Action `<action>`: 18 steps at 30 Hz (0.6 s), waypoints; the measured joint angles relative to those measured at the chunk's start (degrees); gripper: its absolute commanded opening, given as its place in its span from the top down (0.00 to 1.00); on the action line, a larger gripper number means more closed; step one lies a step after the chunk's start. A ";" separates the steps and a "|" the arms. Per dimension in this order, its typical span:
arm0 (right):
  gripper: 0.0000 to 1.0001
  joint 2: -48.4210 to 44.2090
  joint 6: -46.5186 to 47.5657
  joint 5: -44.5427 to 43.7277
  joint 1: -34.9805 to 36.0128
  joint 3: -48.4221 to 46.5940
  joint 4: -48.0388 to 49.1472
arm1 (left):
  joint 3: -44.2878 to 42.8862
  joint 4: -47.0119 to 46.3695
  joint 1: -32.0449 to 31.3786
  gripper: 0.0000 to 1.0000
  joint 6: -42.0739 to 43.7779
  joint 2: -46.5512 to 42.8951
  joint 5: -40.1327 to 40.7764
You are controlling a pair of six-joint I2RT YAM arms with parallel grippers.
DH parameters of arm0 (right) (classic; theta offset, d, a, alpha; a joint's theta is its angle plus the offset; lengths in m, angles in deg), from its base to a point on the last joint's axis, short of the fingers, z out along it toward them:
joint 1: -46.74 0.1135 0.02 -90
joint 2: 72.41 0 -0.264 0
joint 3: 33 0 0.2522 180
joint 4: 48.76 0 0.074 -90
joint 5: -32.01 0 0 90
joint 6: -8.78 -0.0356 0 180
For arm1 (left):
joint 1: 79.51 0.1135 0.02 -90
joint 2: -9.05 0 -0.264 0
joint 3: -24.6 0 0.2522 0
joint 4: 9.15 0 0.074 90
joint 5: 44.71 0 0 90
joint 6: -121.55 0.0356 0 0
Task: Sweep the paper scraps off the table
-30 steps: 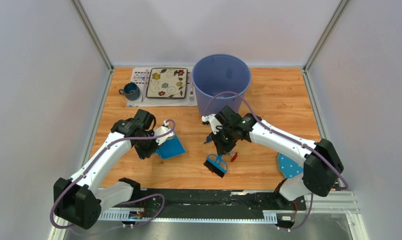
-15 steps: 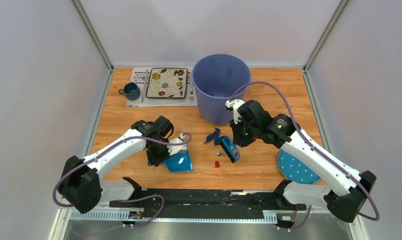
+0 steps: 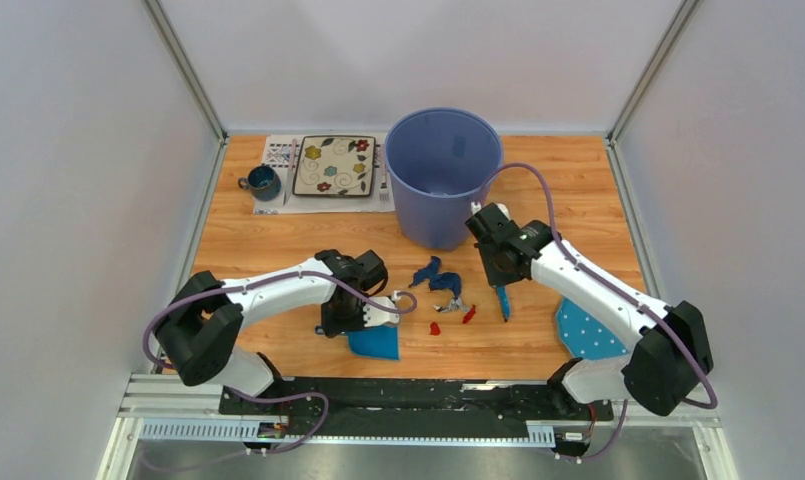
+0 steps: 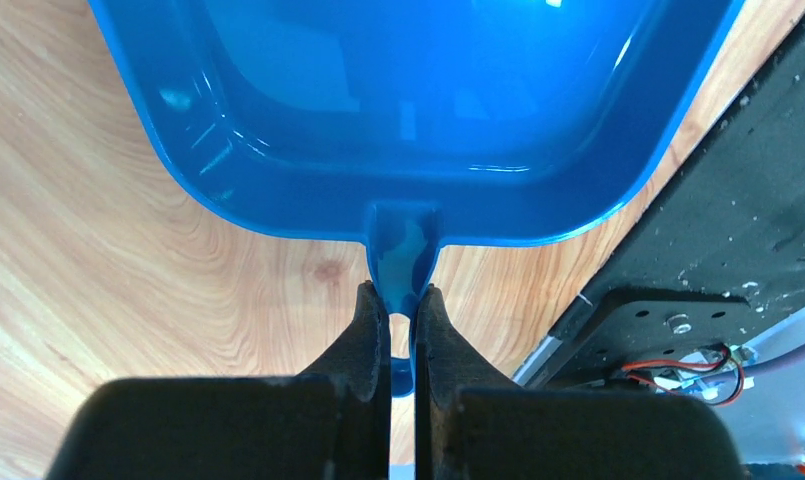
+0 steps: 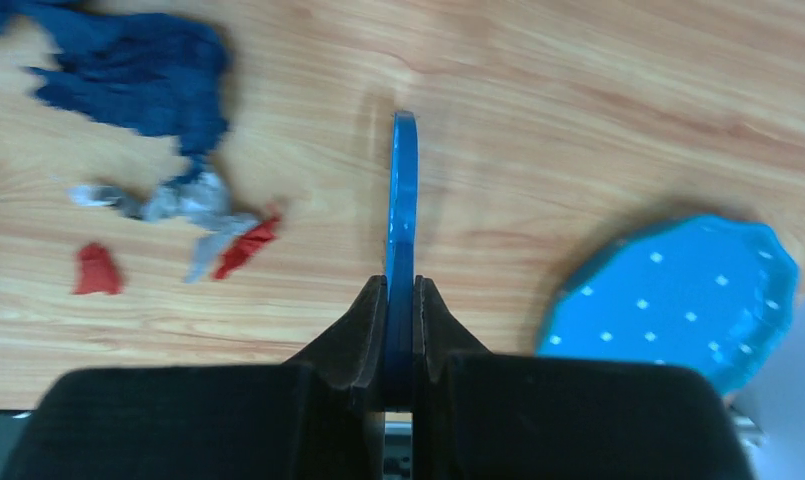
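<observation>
Now, on the left, a blue dustpan [image 4: 408, 90] is held by its thin handle in the tightly shut jaws of the left arm [image 3: 278, 288], which is stretched low over the counter [image 3: 268, 235]. In the middle lie the paper scraps [image 3: 444, 290]. They look light and soft and are probably best pushed, not pinched. On the right, a brush [image 5: 402, 200] is clamped in the jaws of the bent right arm [image 3: 588, 285].

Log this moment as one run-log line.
left gripper: shut on dustpan | right gripper: shut on brush | paper scraps: loose on table between dustpan and brush
</observation>
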 measured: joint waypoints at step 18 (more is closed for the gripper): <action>1.00 2.25 -19.08 18.43 18.40 2.19 23.08 | -3.69 -2.49 0.02 1.00 -1.81 7.34 -4.59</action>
